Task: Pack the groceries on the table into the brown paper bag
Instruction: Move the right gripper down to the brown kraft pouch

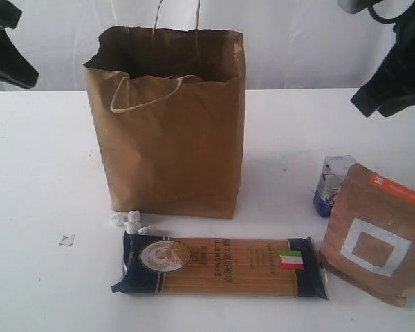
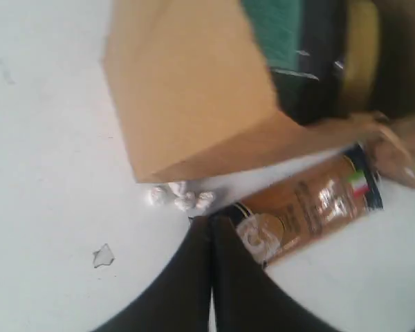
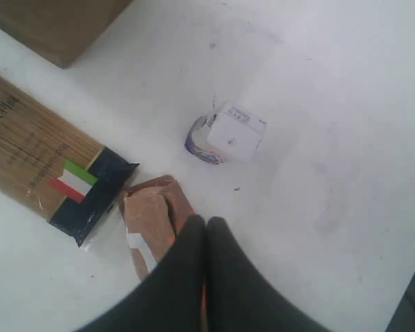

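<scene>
The tall brown paper bag [image 1: 173,131] [image 2: 194,97] stands upright at the middle of the white table [image 1: 41,173]; through its mouth a yellow and a green item [image 2: 363,55] show dimly. In front of it lies the dark spaghetti packet [image 1: 221,264] [image 2: 311,207] [image 3: 48,169]. To the right stand the orange-labelled brown pouch [image 1: 377,235] [image 3: 149,214] and, behind it, the small blue-white carton [image 1: 330,183] [image 3: 228,135]. My left gripper [image 2: 211,221] is shut and empty, high to the left of the bag. My right gripper [image 3: 206,223] is shut and empty, above the pouch. No jars or can are on the table.
Small white pebble-like bits [image 1: 130,221] [image 2: 180,197] lie at the bag's front left corner. A clear scrap [image 1: 67,240] [image 2: 103,255] lies on the table to the left. Both arms [image 1: 7,48] [image 1: 398,69] hang high at the back corners.
</scene>
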You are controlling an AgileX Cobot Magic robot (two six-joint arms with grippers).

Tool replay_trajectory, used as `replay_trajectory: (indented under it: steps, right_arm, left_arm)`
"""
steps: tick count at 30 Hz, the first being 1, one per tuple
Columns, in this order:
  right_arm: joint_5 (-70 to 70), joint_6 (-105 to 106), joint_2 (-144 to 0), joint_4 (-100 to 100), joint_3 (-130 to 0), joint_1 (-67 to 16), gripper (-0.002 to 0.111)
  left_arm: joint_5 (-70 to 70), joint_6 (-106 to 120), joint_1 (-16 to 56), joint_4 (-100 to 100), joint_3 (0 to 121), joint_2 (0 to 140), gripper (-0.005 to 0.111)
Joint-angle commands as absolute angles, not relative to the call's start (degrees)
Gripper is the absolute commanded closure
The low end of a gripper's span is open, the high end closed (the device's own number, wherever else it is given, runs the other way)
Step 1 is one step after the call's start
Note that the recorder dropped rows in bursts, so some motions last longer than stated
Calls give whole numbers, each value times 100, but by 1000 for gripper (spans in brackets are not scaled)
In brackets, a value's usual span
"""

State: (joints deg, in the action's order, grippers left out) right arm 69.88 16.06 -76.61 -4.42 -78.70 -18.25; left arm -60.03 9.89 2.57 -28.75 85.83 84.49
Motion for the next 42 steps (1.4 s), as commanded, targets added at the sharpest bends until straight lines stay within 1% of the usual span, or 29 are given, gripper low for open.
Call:
replay_trajectory:
  steps: [1,4,9,12,17,19,21,23,24,25,26,27,28,29,31,34,35,36,37,38,42]
  right_arm:
    - [6996,1724,-7597,-522,-7662,-1769,108]
    - [6974,1761,-7548,-615,-7361,-1769,108]
    - [6477,1761,-7341,-615,-6714,-1769,108]
    - [6085,1761,-7103,-615,-6405,-1769,108]
    - [5825,1761,-6604,-626,-6314,-1769,108]
    - [5757,1761,-6460,-743,-6314,-1769,108]
    - [5685,1761,-6365,-766,-6314,-1769,108]
    - [5041,1761,-6366,-766,-6223,-1766,108]
    - [4474,1674,-6484,-741,-6099,-1689,108]
    - [4357,1673,-6545,-688,-6066,-1644,108]
    - [4315,1690,-6683,-418,-6042,-1540,108]
    - [4327,1758,-6708,-337,-6042,-1496,108]
    - [4353,1914,-6734,-233,-6042,-1399,108]
    - [4369,1991,-6734,-204,-6042,-1351,108]
    - [4734,2082,-6748,-206,-6042,-995,108]
    - [5209,2243,-6759,-206,-6056,-538,108]
    - [5510,2488,-6759,-146,-6065,-426,108]
    - [5718,2796,-6759,-70,-6065,-426,108]
    - [6078,3427,-6759,290,-6065,-426,108]
    - [6180,3618,-6759,460,-6065,-426,108]
    - [6140,3737,-6759,1079,-6065,-426,108]
  left_arm:
    - [-5268,-1631,239,-1269,8565,8286,107]
    - [-5233,-2667,239,-87,8565,8167,107]
    - [-5090,-2848,239,897,8565,7819,107]
    - [-4672,-2848,239,1080,8565,7460,107]
    - [-3338,-2837,239,1058,8565,6687,107]
    - [-3098,-2770,239,1058,8565,6424,107]
    - [-3143,-2334,239,1058,8552,6181,107]
    - [-3181,-1680,239,1058,8152,5793,107]
    - [-3206,-1417,239,1058,7641,5478,107]
    - [-3219,-1419,239,1058,7391,5341,107]
    - [-3127,-1457,239,939,6666,4939,107]
    - [-3067,-1471,239,886,6342,4720,107]
    - [-2801,-1471,239,743,5499,4232,107]
    - [-2644,-1497,239,717,5069,4023,107]
    - [-2359,-2044,239,728,3639,2870,107]
    - [-2176,-2450,239,728,2755,1716,107]
    - [-1743,-2436,239,728,2406,1330,107]
    - [-1407,-2426,239,741,2200,1230,107]
    - [-710,-2398,239,834,1745,1202,107]
    - [-425,-2398,239,844,1543,1216,107]
    - [650,-2427,239,821,829,1277,107]
